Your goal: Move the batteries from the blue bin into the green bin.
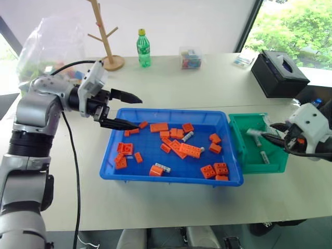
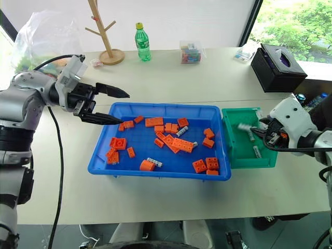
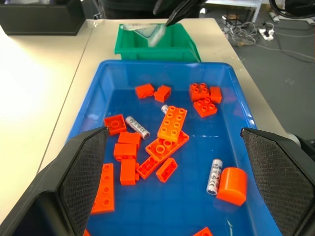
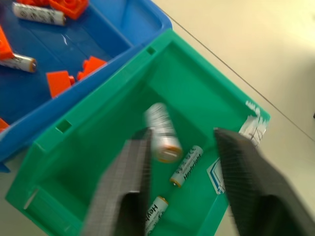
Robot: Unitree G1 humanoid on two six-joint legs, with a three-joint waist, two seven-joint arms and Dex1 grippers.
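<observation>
Three batteries [image 3: 137, 127] lie among orange bricks [image 3: 172, 123] in the blue bin [image 1: 171, 179] just below and ahead of my left claw [image 1: 127, 111], whose fingers stand spread wide. My right claw [image 4: 179, 167] hangs over the green bin [image 4: 98, 123], fingers parted, one battery loose between them above two more on that bin's floor. Best practice, as I judge it: lower my left claw over one clear battery, straddling it crosswise, avoiding bricks.

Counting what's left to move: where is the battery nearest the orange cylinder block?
In the head views, that slim silver battery lies in the blue plastic bin near its front rim, touching the orange cylinder block.
</observation>
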